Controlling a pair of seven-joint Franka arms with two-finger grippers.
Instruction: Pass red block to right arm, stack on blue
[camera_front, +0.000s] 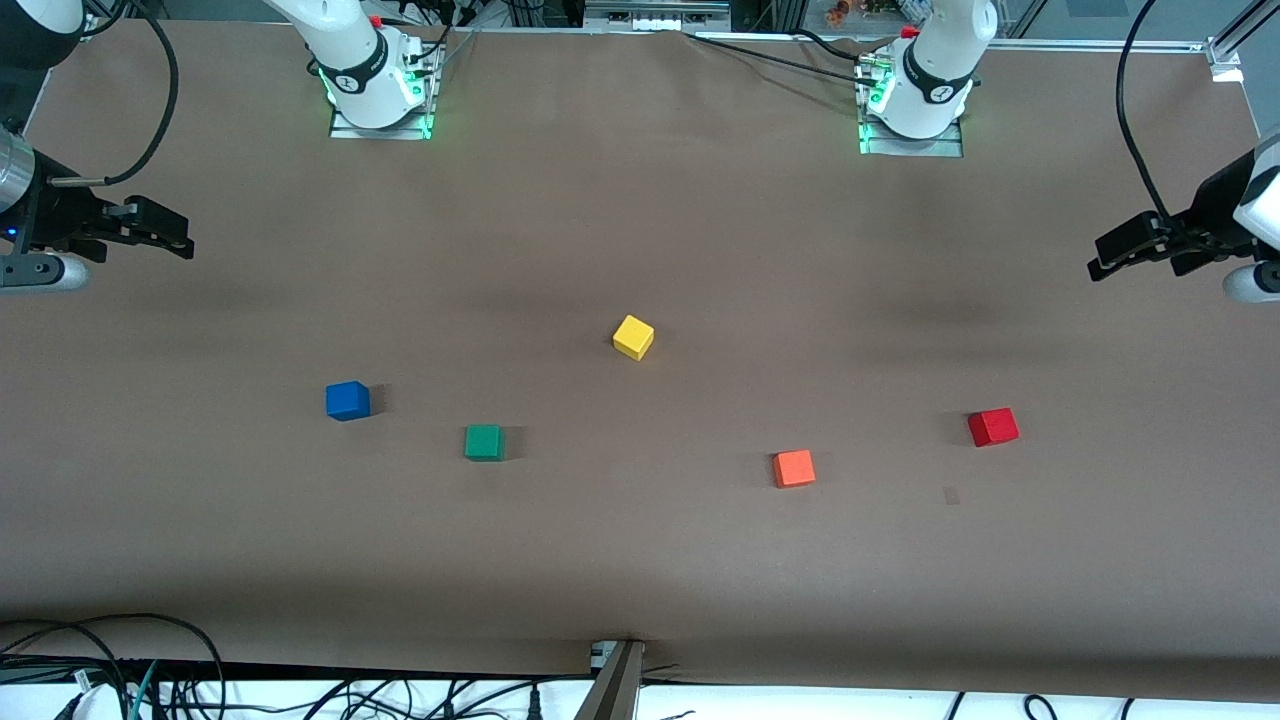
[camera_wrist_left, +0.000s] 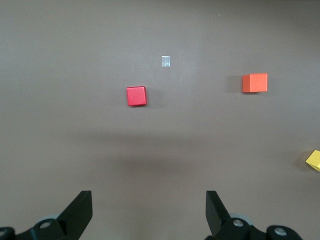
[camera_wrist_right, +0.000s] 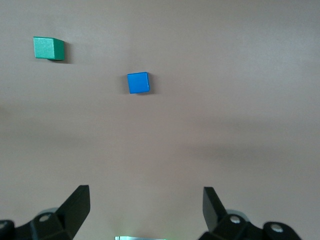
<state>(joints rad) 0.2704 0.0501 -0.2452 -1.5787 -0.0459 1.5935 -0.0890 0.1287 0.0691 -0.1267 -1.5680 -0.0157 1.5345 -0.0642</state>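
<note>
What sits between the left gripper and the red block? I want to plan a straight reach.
Nothing visible. The left gripper, open, hangs over bare table at the left arm's end, and the red block lies alone. The orange cube sits beside it toward the right arm's end, off the path.

The right hand (camera_wrist_right: 145, 207) hangs above the brown bench (camera_wrist_right: 240, 110) with its two black fingers (camera_wrist_right: 77, 205) spread wide and nothing between them. Below it the blue cube (camera_wrist_right: 138, 82) sits flat on the bench, with the green cube (camera_wrist_right: 48, 48) near it, the two well apart.
</note>
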